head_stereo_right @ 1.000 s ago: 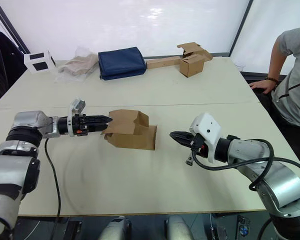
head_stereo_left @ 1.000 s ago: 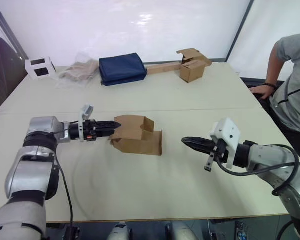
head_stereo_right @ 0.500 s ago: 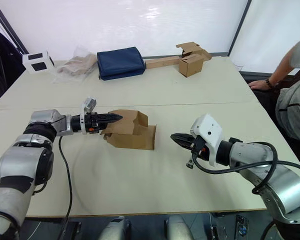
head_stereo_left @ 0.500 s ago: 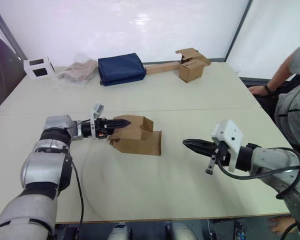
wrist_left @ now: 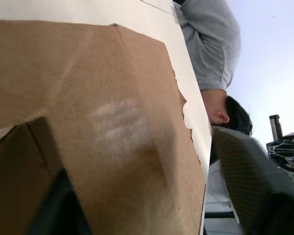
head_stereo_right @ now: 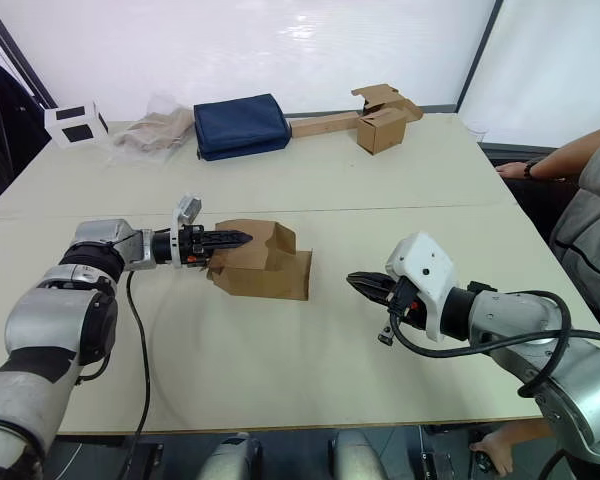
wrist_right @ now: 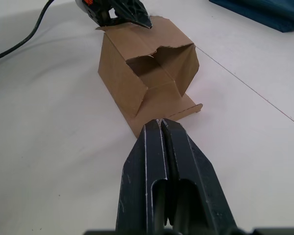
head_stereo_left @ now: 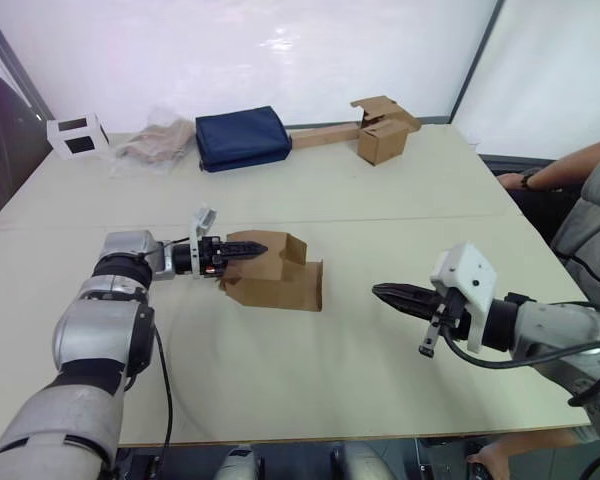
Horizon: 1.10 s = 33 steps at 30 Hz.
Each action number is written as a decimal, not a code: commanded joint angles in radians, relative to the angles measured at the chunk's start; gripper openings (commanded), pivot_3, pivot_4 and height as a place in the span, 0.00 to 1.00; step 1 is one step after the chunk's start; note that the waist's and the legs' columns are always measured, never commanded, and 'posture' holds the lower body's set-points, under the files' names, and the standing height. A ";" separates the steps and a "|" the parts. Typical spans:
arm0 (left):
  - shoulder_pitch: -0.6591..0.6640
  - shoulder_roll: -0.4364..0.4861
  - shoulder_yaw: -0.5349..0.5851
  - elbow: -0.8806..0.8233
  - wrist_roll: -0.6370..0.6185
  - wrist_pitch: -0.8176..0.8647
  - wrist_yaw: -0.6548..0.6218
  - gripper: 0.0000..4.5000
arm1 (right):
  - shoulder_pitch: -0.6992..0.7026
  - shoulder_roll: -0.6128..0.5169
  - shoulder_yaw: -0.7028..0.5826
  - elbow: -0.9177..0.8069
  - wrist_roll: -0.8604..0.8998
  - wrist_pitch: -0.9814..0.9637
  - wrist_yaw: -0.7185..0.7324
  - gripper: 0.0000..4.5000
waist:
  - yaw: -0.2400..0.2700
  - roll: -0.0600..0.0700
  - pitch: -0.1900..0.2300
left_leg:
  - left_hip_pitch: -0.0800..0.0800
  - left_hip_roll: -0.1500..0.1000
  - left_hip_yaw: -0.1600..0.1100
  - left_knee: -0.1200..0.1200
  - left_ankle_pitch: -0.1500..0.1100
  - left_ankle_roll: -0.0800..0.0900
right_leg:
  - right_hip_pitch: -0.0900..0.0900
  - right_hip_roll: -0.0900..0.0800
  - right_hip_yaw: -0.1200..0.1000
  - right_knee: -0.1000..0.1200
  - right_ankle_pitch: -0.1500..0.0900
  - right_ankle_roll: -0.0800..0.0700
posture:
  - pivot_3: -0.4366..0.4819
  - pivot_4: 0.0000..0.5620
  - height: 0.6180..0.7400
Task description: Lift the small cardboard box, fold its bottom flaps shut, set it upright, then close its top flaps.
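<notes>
Now my left gripper [head_stereo_right: 242, 238] sits at the box [head_stereo_right: 265, 262], its tips over the upper left edge; a second ago the tips were just short of that edge, so the arm has pushed in toward the box. In the left wrist view brown cardboard [wrist_left: 112, 127] lies between my two fingers [wrist_left: 250, 181], which are spread either side of the panel. I can't tell if they actually clamp it.

Box lies on its side mid-table [head_stereo_left: 280, 400], open end facing right toward my right gripper [head_stereo_left: 380, 292], flaps [wrist_right: 159, 66] splayed around the opening, one flap [wrist_right: 188, 108] flat on the table. It has barely shifted from the earlier frames and is not lifted.

Right gripper hovers low over the table, well apart from the box and pointed at its open end, fingers pressed together with no gap in the right wrist view. It has drifted slightly right and nearer to me than a second ago.

At the far edge: a navy bag [head_stereo_left: 242, 137], a crumpled plastic wrap [head_stereo_left: 158, 143], a white cube [head_stereo_left: 78, 134] and a second box with a long strip [head_stereo_left: 380, 135], all unchanged. Person [head_stereo_left: 590, 220] at right has bent down; the arm now reaches to the table's corner.
</notes>
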 commanded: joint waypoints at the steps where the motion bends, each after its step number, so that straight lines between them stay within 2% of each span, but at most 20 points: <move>1: -0.027 0.026 0.029 -0.005 0.005 -0.007 -0.018 0.31 | -0.009 -0.006 -0.015 -0.027 0.008 -0.013 -0.009 0.00 | 0.000 0.000 0.000 | 0.000 0.000 0.000 0.000 0.000 0.000 | 0.000 0.000 0.000 0.000 0.000 0.000 | 0.48 0.27 1.00; 4: -0.028 0.041 0.031 -0.008 0.010 0.002 -0.028 0.04 | -0.019 0.000 -0.001 -0.021 0.006 -0.019 -0.012 0.00 | 0.000 0.000 0.000 | 0.000 0.000 0.000 0.000 0.000 0.000 | 0.000 0.000 0.000 0.000 0.000 0.000 | 0.48 0.27 1.00; 5: -0.028 0.046 0.032 -0.011 0.011 0.008 -0.034 0.01 | -0.020 0.001 0.003 -0.019 0.004 -0.022 -0.012 0.00 | 0.000 0.000 0.000 | 0.000 0.000 0.000 0.000 0.000 0.000 | 0.000 0.000 0.000 0.000 0.000 0.000 | 0.48 0.27 1.00; 10: -0.053 0.069 0.043 -0.075 -0.023 0.104 -0.096 0.01 | -0.027 0.004 0.010 -0.009 -0.002 -0.032 -0.013 0.00 | 0.000 0.000 0.000 | 0.000 0.000 0.000 0.000 0.000 0.000 | 0.000 0.000 0.000 0.000 0.000 0.000 | 0.48 0.27 1.00; 14: -0.026 0.085 0.046 -0.295 -0.105 0.243 -0.149 0.01 | -0.050 0.030 0.023 0.011 -0.024 -0.058 -0.035 0.00 | -0.001 0.000 0.000 | 0.000 0.000 0.000 0.000 0.000 0.000 | 0.000 0.000 0.000 0.000 0.000 0.000 | 0.48 0.27 1.00; 17: 0.026 0.072 0.093 -0.490 -0.174 0.283 -0.092 0.01 | -0.090 0.062 0.049 0.046 -0.058 -0.087 -0.066 0.00 | -0.001 0.000 0.000 | 0.000 0.000 0.000 0.000 0.000 0.000 | 0.000 0.000 0.000 0.000 0.000 0.000 | 0.48 0.27 1.00; 19: 0.087 0.026 0.178 -0.711 -0.230 0.202 0.010 0.01 | -0.168 0.134 0.088 0.108 -0.134 -0.135 -0.152 0.00 | -0.006 0.000 0.000 | 0.000 0.001 0.000 0.000 0.000 0.000 | 0.000 0.000 0.000 0.000 0.000 0.000 | 0.48 0.27 1.00; 21: 0.125 -0.021 0.233 -0.839 -0.247 0.106 0.107 0.01 | -0.233 0.191 0.110 0.167 -0.187 -0.162 -0.211 0.00 | -0.004 0.000 0.000 | 0.000 0.001 0.000 0.000 0.000 -0.001 | 0.000 -0.001 0.001 0.001 0.000 0.000 | 0.48 0.27 1.00; 24: 0.253 -0.087 0.165 -1.047 -0.125 -0.319 0.186 0.01 | -0.399 0.325 0.138 0.331 -0.289 -0.230 -0.351 0.00 | -0.013 0.000 -0.001 | 0.000 0.001 0.001 -0.001 0.004 -0.007 | -0.002 -0.001 0.001 0.001 0.000 0.000 | 0.48 0.27 1.00; 29: 0.297 -0.108 0.130 -1.069 -0.090 -0.555 0.228 0.01 | -0.531 0.440 0.146 0.477 -0.356 -0.292 -0.414 0.00 | 0.003 0.001 -0.001 | -0.001 0.000 0.002 -0.002 0.006 -0.011 | -0.004 -0.002 0.002 0.002 0.000 0.000 | 0.48 0.27 1.00; 33: 0.293 -0.105 0.114 -1.040 -0.075 -0.672 0.250 0.01 | -0.587 0.488 0.181 0.539 -0.381 -0.318 -0.400 0.00 | 0.000 0.001 -0.001 | -0.001 0.000 0.003 -0.001 0.006 -0.010 | -0.004 -0.002 0.003 0.002 0.000 0.000 | 0.48 0.27 1.00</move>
